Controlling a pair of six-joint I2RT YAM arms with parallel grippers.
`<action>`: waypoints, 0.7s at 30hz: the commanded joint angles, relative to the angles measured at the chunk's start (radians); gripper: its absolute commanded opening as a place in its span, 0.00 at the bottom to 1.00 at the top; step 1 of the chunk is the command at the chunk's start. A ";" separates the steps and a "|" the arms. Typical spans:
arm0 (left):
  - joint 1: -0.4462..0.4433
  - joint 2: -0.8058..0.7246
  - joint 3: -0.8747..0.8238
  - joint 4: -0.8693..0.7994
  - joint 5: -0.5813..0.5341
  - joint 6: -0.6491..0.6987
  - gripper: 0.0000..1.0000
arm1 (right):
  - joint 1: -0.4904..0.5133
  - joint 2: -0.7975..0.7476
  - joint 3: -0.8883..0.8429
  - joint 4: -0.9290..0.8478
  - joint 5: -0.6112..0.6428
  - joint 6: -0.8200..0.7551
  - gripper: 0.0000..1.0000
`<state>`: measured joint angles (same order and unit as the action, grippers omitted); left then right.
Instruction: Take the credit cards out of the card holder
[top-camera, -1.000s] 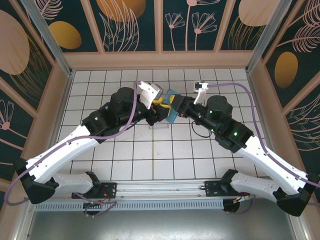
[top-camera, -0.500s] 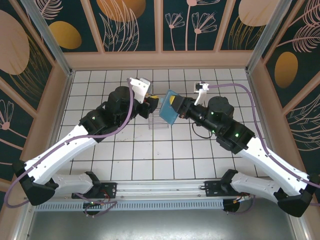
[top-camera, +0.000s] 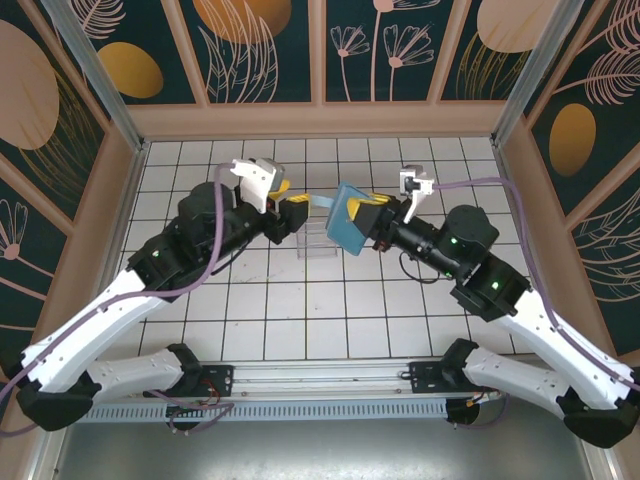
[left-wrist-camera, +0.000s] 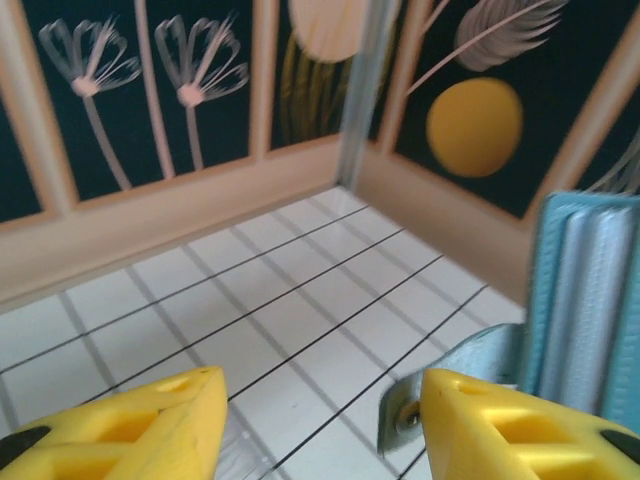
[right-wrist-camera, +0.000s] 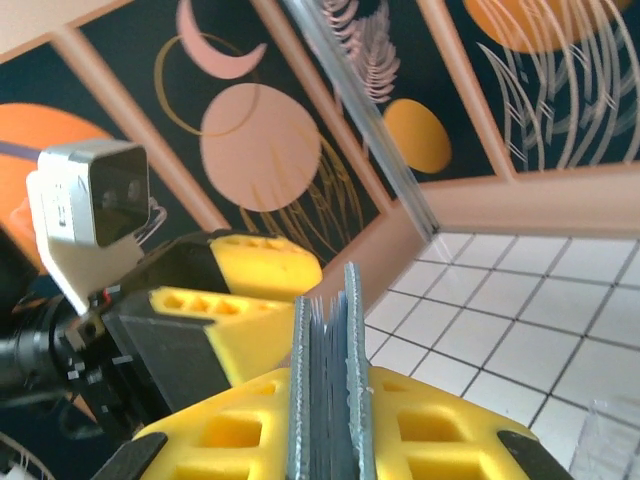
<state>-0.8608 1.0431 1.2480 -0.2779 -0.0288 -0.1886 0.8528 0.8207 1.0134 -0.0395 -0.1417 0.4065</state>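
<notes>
The white tiled table (top-camera: 300, 320) lay under both arms, which reached in from the near edge and met above its far half. The left arm (top-camera: 130, 290) angled in from one side, the right arm (top-camera: 530, 320) from the other.

The left gripper (top-camera: 292, 205) hung in the air just beside the card holder. In its wrist view the left gripper's (left-wrist-camera: 320, 400) two yellow fingers stood apart, with only tiles and the end of the card holder's strap showing between them, so it was released and empty. The right gripper (top-camera: 365, 215) was clenched on the card holder (top-camera: 348, 222), holding it up off the table with its open end toward the left gripper.

A clear plastic tray (top-camera: 318, 245) sat on the tiles below the gap between the two grippers.

From the right wrist, the card holder (right-wrist-camera: 325, 330) showed edge-on, upright and pinched between the yellow fingers. From the left wrist, the card holder (left-wrist-camera: 590, 300) stood at the right edge, teal outside with pale ribbed layers within. These were perhaps the cards in their slots, though the blur left that unsure.
</notes>
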 joint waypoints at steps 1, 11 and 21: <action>0.001 -0.060 -0.017 0.148 0.216 0.003 0.57 | 0.006 -0.035 -0.019 0.109 -0.117 -0.144 0.00; 0.001 -0.047 0.045 0.167 0.622 0.053 0.69 | 0.006 -0.072 -0.020 0.175 -0.412 -0.298 0.00; 0.000 -0.004 0.107 0.150 0.910 0.067 0.61 | 0.008 -0.110 0.008 0.220 -0.591 -0.330 0.00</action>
<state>-0.8608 1.0279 1.3197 -0.1387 0.7345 -0.1310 0.8528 0.7181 0.9970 0.1001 -0.6552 0.0902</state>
